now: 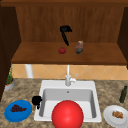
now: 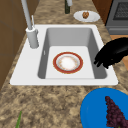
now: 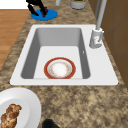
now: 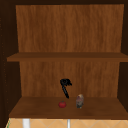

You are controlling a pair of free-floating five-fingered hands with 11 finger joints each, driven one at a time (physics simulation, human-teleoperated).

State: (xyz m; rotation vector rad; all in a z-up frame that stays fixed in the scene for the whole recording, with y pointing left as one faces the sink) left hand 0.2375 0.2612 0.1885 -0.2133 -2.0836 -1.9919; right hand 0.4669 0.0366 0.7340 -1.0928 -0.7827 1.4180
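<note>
Black against the wooden shelf (image 1: 32,55), the right hand (image 1: 65,30) is seen hanging above a tomato (image 1: 62,50), fingers pointing down and relaxed, apart from it, with a jar (image 1: 79,47) just beside. The left hand (image 1: 37,100) is seen at the sink's (image 1: 45,85) left edge, fingers curled and holding nothing, near a blue plate (image 1: 22,115) of grapes (image 1: 18,108).

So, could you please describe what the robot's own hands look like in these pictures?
Both are plain matte black, human-shaped hands with slim fingers and no arm, sleeve, cable or marking attached. The left hand shows as a compact dark shape; the right hand ends in a thin black wrist stub.
</note>
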